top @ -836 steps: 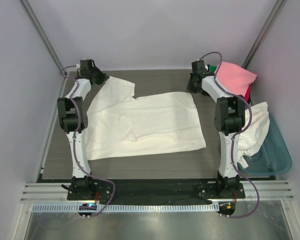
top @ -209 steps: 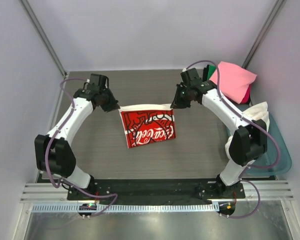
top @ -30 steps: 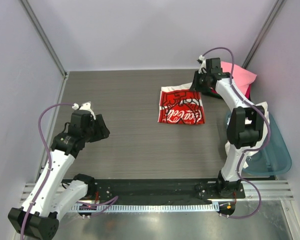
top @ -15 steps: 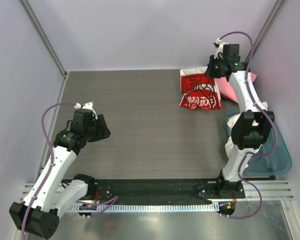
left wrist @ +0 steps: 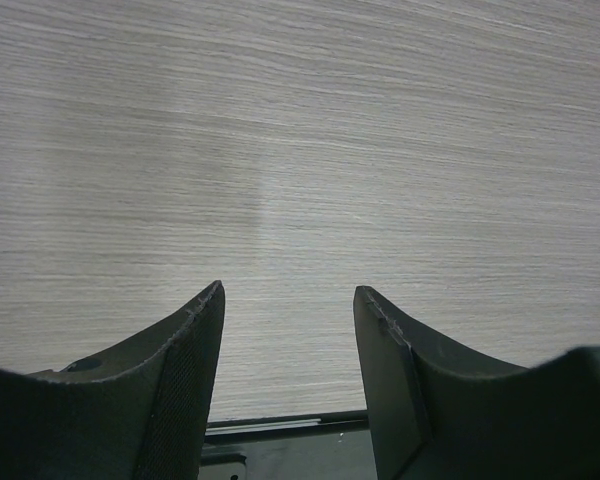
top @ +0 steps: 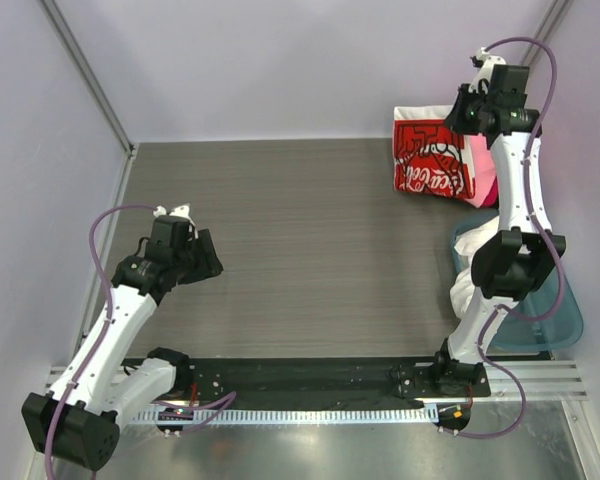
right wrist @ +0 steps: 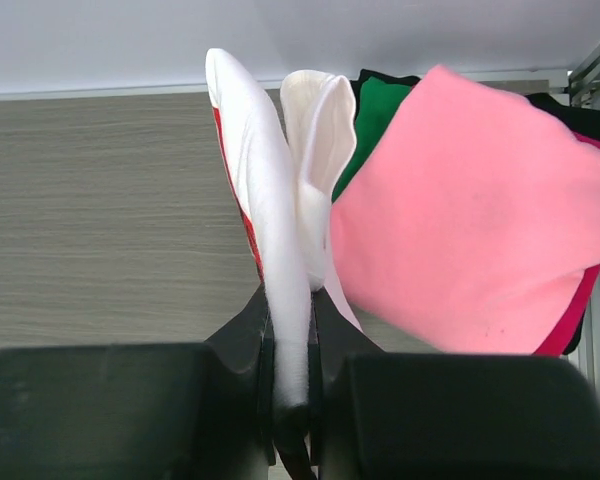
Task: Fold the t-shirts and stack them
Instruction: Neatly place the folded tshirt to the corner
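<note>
At the far right corner of the table, the right tool was clenched on the top edge of the folded red Coca-Cola t-shirt. The shirt hung below it with the white script facing out, in the air over that corner. The arm reached high and far back from its base at the near edge.

From the right wrist camera, the right tool had its 2 fingers pressed tight on the red Coca-Cola t-shirt. From there the cloth showed mostly white folds with a thin red strip along their left edge. Just beside it on the right lay the pink t-shirt, on top of a pile in the far right corner. A green t-shirt and a black t-shirt peeked out behind. Whether the hanging shirt touched the pile could not be told.

In the overhead view the pink t-shirt showed just behind the red one. A cream-white t-shirt spilled over the rim of the teal tub off the right edge of the table.

The left tool hung near the left edge, well apart from the shirts. Its wrist camera showed the left tool released, fingers spread over bare wood grain, gripping nothing.
</note>
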`<state>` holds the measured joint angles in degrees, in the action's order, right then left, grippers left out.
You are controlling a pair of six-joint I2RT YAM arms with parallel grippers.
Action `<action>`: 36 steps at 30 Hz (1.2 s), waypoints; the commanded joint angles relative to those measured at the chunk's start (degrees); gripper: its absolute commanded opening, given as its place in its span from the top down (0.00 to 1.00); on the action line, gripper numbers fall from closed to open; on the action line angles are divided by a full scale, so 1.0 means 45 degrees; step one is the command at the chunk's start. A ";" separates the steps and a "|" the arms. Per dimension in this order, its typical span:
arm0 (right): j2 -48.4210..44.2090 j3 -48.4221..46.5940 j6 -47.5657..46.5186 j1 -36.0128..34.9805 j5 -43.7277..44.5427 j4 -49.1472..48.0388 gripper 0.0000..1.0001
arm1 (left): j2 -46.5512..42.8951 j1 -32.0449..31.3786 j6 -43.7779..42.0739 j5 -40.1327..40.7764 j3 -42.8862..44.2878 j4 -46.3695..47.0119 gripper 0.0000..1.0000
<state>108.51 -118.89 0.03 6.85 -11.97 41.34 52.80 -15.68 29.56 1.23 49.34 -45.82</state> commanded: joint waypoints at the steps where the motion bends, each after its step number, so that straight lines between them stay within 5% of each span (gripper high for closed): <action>1: -0.0266 -0.0962 -0.0164 0.0293 -0.0465 -0.0359 0.99 | 0.0025 -0.0011 -0.0085 -0.0216 -0.0008 0.0456 0.44; 19: 0.1354 -0.2777 0.0695 0.2479 -0.2163 -0.0340 0.99 | 0.0318 -0.0031 -0.0104 -0.0216 -0.0047 0.0456 0.45; 36: 0.5670 -0.6410 0.1614 0.4239 -0.3592 -0.0711 0.99 | 0.0787 -0.0109 -0.0085 -0.0216 -0.0027 0.0417 0.46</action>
<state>133.40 -143.26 6.02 25.56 -27.00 42.33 55.77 -15.86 29.56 1.21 49.32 -45.65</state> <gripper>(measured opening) 0.149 0.547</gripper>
